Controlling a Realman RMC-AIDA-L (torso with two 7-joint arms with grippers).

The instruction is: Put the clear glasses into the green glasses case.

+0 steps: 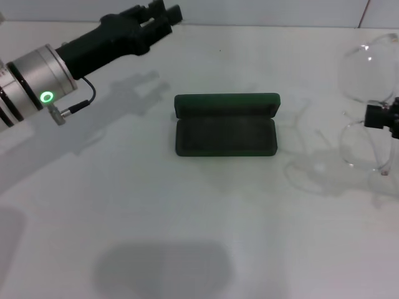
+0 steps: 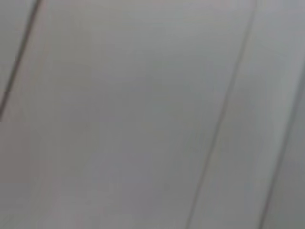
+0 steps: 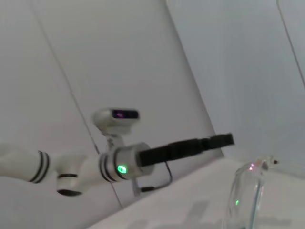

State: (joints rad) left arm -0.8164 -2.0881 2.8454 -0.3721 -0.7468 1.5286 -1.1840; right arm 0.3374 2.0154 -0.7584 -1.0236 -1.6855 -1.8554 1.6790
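The green glasses case (image 1: 225,124) lies open in the middle of the white table, its lid standing up at the far side and its dark lining empty. The clear glasses (image 1: 366,65) hang above the table at the right edge, casting a faint shadow below them. My right gripper (image 1: 381,118) is shut on them between the two lenses. Up close, the right wrist view shows one clear lens (image 3: 248,195). My left gripper (image 1: 159,15) is held high at the far left, away from the case, and also shows in the right wrist view (image 3: 221,140).
The white table (image 1: 187,237) stretches in front of the case. A pale wall with thin seams (image 2: 224,109) fills the left wrist view.
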